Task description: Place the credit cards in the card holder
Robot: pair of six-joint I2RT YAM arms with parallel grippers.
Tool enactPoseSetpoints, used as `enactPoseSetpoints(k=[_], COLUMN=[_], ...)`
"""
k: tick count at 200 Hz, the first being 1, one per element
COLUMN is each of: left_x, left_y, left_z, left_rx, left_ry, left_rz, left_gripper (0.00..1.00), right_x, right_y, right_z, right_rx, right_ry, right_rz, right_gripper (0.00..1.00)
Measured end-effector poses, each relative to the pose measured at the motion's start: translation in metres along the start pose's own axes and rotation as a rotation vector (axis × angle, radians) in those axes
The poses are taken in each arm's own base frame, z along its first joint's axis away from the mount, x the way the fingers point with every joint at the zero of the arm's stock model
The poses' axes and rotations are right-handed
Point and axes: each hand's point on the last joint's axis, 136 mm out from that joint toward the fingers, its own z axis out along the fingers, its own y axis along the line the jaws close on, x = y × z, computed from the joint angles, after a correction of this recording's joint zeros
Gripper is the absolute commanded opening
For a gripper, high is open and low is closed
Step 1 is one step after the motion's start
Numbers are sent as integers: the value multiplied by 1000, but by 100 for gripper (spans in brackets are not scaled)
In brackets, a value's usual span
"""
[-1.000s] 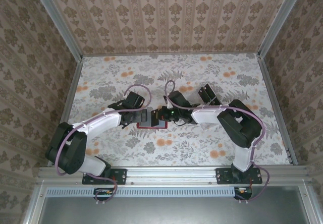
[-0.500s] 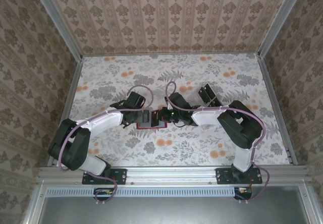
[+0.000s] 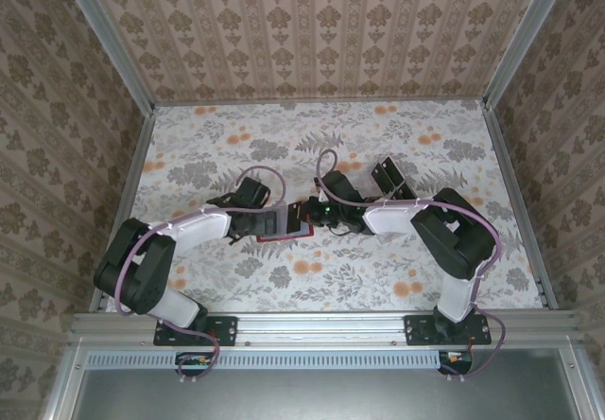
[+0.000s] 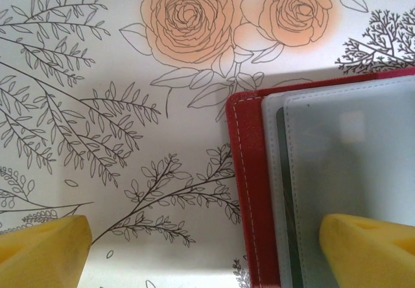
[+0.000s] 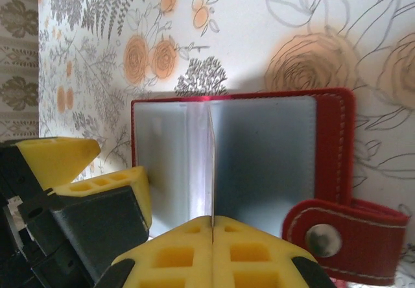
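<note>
Right wrist: red card holder (image 5: 334, 145) open, frosted sleeves (image 5: 266, 152) inside.

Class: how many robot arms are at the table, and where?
2. The left arm reaches in from the left, the right arm from the right, both ending at the red card holder.

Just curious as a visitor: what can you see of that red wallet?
The card holder is red, leather-like with pale stitching, frosted plastic sleeves and a snap strap. It lies open on the floral table. The right gripper pinches a black card; the open left gripper straddles the holder's edge.
</note>
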Motion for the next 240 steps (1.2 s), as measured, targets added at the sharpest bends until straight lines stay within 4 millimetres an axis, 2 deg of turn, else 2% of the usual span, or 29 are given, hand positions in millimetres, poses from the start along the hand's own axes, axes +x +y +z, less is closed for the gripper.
enactPoseSetpoints(k=[29,95,140,240], left_x=[-1,-1,-1,-1], left_y=[3,3,3,4], left_z=[0,1,1,1], left_rx=[3,2,2,3], left_ry=[-11,-13,-13,-15], left_rz=[-11,-15,-15,-16], left_gripper=[100,100,100,100], right_x=[-8,-14,-6,-2], right_y=[0,18,6,5], right_z=[-2,-1,12,18], right_rx=[-24,-122,-116,-167], right_ry=[-15,-19,15,26], right_rz=[5,-19,-9,9], right_gripper=[0,0,0,0])
